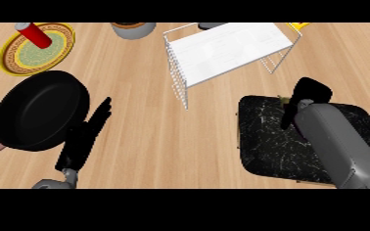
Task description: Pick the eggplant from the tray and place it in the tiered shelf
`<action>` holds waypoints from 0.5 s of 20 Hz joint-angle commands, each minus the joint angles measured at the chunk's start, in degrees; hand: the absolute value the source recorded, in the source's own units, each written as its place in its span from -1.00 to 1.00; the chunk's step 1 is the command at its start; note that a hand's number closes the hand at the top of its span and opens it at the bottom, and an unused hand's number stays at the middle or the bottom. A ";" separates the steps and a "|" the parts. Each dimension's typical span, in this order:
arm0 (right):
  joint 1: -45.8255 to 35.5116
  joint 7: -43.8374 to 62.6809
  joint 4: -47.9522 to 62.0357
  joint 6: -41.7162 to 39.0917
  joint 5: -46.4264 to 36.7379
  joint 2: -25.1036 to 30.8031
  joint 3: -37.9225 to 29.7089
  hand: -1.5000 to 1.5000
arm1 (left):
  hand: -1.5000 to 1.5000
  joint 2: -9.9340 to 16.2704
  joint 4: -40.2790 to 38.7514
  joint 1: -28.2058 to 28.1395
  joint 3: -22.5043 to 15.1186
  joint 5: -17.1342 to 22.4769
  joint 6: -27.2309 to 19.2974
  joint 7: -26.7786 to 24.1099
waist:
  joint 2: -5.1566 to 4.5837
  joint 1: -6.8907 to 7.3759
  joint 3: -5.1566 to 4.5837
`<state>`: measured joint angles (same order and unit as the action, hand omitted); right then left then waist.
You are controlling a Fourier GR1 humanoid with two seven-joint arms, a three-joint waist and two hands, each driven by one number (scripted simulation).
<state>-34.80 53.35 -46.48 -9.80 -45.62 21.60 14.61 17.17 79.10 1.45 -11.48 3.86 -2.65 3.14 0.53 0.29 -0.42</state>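
Right hand: over far edge of tray, fingers curled down; contents hidden, cannot tell.
Left hand: straight fingers, beside pan.
Shelf: far centre.

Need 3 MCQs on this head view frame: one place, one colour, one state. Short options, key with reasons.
1. The white tiered shelf stands where?
A. near edge, left
B. far side, centre-right
C. on the tray

2. The pan by the left robot hand is:
A. black
B. white
C. yellow

3. The right robot hand is:
A. resting at the left edge
B. inside the shelf
C. over the dark tray

Key: B, the shelf sits toward the far edge; A, the pan is black all over; C, the hand hangs above the tray's far edge.
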 commanded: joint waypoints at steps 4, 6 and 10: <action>4.08 -30.61 -14.34 -0.15 2.39 0.49 8.29 1.00 | 0.00 0.31 -0.89 -0.96 1.08 0.52 0.21 -0.71 | 0.31 -1.17 0.53; 6.30 -36.64 -19.41 -0.38 4.27 5.38 7.09 1.00 | 0.00 0.08 -1.70 -1.11 1.87 0.64 -0.44 -0.70 | 0.26 -2.46 0.43; 12.29 -39.69 -31.90 -0.09 8.02 12.40 2.14 1.00 | 0.00 -1.62 -2.68 0.22 1.01 -1.11 -1.76 -0.80 | 0.15 -2.97 0.35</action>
<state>-27.21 19.17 -67.58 -9.87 -40.05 29.16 18.39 16.66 78.05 0.98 -10.40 3.71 -3.43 2.81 0.64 -1.72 -0.04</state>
